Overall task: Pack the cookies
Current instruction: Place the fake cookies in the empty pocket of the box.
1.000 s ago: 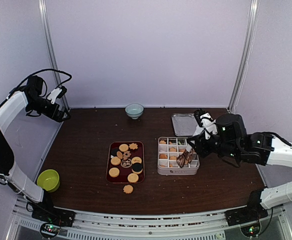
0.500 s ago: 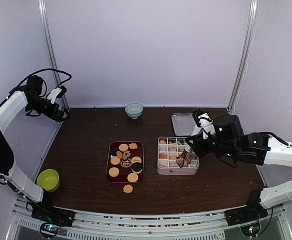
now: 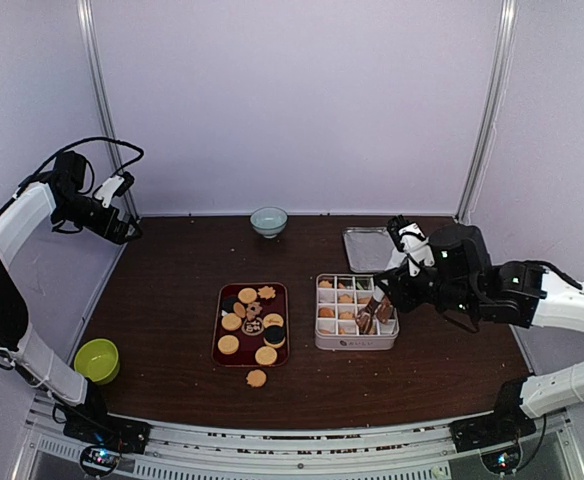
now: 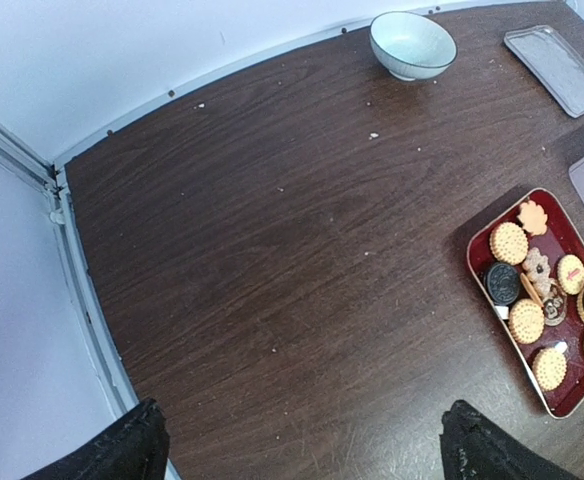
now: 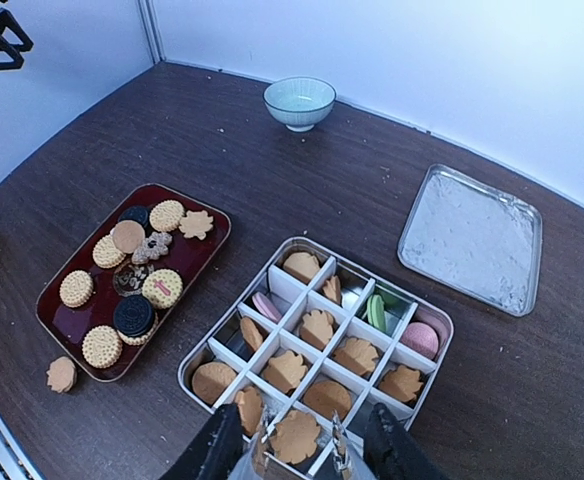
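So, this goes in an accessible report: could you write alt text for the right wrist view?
The right gripper hovers over a divided metal tin mostly filled with cookies, a pair of tongs between its fingers. Left, a red tray holds more; behind stand a pale bowl and a flat metal tray.

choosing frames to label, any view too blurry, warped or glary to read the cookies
Top external: even light, no glare, the golden and dark cookies look tiny. Left wrist: fisheye curves the dark wooden table edge, dark red rectangular tray cropped. Right wrist: sharpest, cookies plain in the white divided tin.
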`<action>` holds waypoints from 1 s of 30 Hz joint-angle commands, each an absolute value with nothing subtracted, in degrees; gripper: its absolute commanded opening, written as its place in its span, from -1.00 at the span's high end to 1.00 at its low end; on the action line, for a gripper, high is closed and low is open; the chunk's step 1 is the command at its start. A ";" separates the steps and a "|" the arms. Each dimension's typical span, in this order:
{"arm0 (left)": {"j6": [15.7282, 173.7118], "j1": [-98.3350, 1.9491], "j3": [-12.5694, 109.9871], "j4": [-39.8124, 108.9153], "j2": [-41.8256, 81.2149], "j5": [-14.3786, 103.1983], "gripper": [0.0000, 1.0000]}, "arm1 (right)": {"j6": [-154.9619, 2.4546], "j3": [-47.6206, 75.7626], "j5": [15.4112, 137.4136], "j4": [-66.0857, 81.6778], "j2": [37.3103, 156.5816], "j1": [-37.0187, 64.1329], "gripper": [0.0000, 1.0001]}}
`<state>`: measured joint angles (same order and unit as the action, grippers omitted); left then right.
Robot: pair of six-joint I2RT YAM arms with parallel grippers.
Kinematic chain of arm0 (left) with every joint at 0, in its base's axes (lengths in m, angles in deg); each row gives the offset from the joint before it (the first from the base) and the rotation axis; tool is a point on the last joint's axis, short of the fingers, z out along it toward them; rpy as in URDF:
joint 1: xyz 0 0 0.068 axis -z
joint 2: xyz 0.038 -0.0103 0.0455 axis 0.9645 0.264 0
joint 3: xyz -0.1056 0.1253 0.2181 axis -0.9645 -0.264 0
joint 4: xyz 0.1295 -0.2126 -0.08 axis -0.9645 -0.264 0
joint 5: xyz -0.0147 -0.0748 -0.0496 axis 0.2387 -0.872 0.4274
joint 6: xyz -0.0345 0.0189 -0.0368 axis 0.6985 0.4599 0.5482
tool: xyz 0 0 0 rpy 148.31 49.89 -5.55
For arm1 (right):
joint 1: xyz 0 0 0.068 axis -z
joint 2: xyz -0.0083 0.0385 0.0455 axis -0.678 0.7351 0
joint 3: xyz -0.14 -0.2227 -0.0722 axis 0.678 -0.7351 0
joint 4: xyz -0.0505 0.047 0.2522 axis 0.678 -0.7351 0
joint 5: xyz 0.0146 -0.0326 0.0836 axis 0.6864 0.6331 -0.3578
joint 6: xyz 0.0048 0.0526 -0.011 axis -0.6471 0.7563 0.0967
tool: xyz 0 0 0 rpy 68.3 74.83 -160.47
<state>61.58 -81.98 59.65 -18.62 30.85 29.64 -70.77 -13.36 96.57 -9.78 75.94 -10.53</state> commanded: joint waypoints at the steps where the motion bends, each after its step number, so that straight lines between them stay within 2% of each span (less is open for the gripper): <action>1: 60.50 -81.81 60.55 -18.77 30.40 28.84 -0.95 | -72.61 -8.53 97.97 -9.79 76.02 -10.18 0.23; 14: 59.68 -81.79 60.42 -18.88 29.93 29.49 -0.95 | -72.89 -7.15 95.74 -9.77 79.69 -10.14 0.43; 22: 59.72 -81.78 60.86 -18.88 30.42 29.33 -0.95 | -71.05 -10.82 94.11 -7.40 80.46 -10.05 0.45; 30: 60.17 -81.78 62.60 -18.88 31.59 29.58 -0.95 | -72.61 -10.33 96.68 -11.31 77.50 -7.93 0.47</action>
<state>60.53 -81.98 60.11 -19.12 30.94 29.73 -72.22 -10.23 94.62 -10.37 80.05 -9.50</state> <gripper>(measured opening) 0.977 0.271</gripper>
